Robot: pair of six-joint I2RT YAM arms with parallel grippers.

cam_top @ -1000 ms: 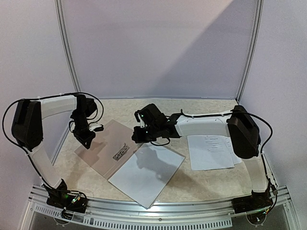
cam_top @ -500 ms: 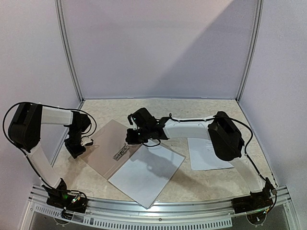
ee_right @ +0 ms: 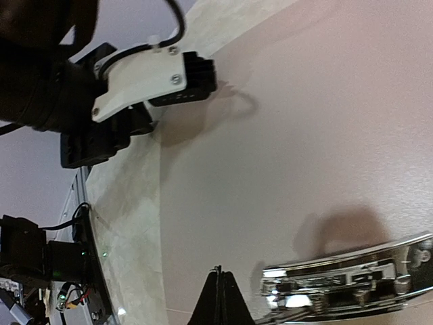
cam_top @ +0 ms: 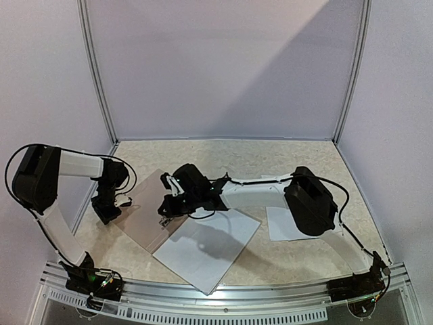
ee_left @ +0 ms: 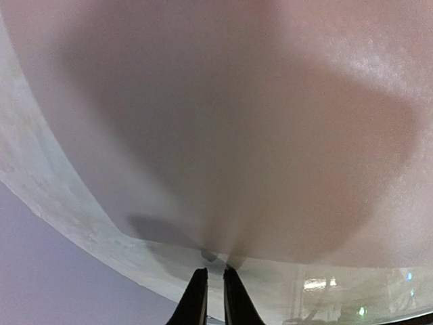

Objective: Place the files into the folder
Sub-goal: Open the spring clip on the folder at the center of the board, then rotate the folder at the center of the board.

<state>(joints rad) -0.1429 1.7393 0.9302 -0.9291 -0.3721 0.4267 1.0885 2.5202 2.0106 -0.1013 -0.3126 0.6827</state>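
Folder (cam_top: 143, 211) edge is beside the nearly closed left gripper (ee_left: 215, 271); right gripper (ee_right: 218, 274), fingers pressed together, is being held just beside its metal clip (ee_right: 345, 277).

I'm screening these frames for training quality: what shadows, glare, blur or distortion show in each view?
Top external: a diagonal shadow on the back wall, and the shadow of the right arm on the white sheet. Left wrist: the folder fills the frame out of focus under a broad dark shadow, its edge bowed by the lens. Right wrist: fairly sharp; the metal clip glints.
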